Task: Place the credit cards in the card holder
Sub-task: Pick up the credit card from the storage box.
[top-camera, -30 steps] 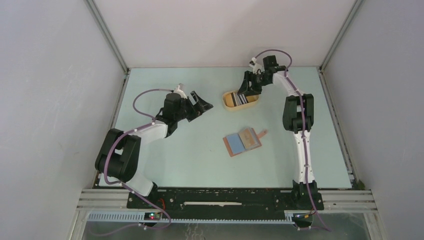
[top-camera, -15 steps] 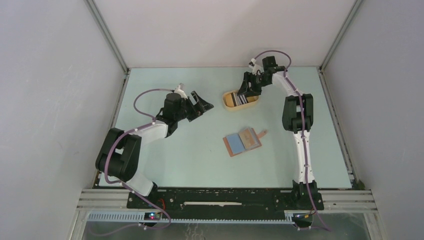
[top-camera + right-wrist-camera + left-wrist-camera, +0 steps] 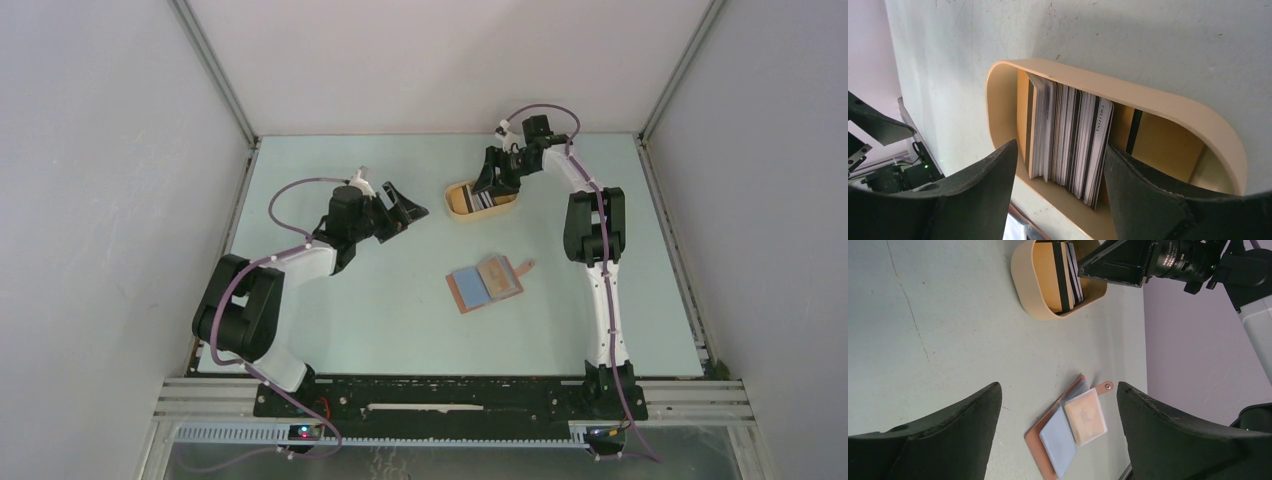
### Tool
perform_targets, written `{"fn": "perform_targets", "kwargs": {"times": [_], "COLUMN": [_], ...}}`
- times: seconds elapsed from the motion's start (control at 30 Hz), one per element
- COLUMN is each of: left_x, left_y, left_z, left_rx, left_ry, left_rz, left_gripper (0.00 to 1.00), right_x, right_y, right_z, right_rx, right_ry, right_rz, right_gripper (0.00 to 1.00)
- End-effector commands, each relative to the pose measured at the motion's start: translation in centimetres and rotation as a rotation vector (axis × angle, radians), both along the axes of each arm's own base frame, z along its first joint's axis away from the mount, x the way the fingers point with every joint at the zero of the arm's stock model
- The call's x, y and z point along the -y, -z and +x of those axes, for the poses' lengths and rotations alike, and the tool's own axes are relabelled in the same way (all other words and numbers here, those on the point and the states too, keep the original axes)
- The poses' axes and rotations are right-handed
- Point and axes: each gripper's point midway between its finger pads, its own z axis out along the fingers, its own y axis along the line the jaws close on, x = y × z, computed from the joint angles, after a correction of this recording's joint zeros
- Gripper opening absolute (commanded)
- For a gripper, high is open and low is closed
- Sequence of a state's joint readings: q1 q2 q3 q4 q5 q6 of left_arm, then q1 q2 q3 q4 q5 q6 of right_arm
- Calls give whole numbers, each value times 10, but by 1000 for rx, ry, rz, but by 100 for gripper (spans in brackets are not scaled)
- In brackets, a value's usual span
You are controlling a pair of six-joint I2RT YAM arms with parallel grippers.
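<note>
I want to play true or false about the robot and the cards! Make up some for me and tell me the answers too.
1. The credit cards stand on their edges inside the yellow tray. True.
2. The card holder is snapped shut. False: it lies open on the table, apart from the tray.
3. The right hand is open, with one finger on each side of the cards. True.
4. The left hand is holding a card. False: it is open and empty, over the table.
</note>
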State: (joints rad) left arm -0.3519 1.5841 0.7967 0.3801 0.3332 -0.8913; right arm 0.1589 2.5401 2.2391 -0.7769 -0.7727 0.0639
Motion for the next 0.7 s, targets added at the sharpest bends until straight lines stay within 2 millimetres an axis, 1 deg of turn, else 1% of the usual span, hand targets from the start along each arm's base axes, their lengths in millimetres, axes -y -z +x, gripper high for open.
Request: {"fn": "perform_targets", "kwargs": {"times": [0.0,0.07,0.3,0.4,0.47,0.53,0.67], "left_x": [6,6,6,6,7,7,7], "left_y": [-23,-23,-24,-23,-23,-23,-23], "left_z": [11,10,10,10,9,9,9], "left_rx": [58,57,59,59,58,58,58], "left_ry": [16,18,20,22,23,23,24], "left_rz": [-41,-42,-45,-48,-48,-49,-50], "left_gripper": [89,89,89,89,89,89,89], "right_x": [-11,-15,-25,-27,-29,-29,-26], "right_y": [2,-1,-27,-31,-33,-29,-15], "right_z": [-13,-16,-20,-21,-22,-23,-19], "right_rx": [-69,-78,-81,-86,-97,-109,-112], "right_ry": [-19,-31,-62,-66,-71,-67,-44], "right_rz": [62,97,219,243,269,275,222], "right_gripper": [72,71,70,70,69,70,70]}}
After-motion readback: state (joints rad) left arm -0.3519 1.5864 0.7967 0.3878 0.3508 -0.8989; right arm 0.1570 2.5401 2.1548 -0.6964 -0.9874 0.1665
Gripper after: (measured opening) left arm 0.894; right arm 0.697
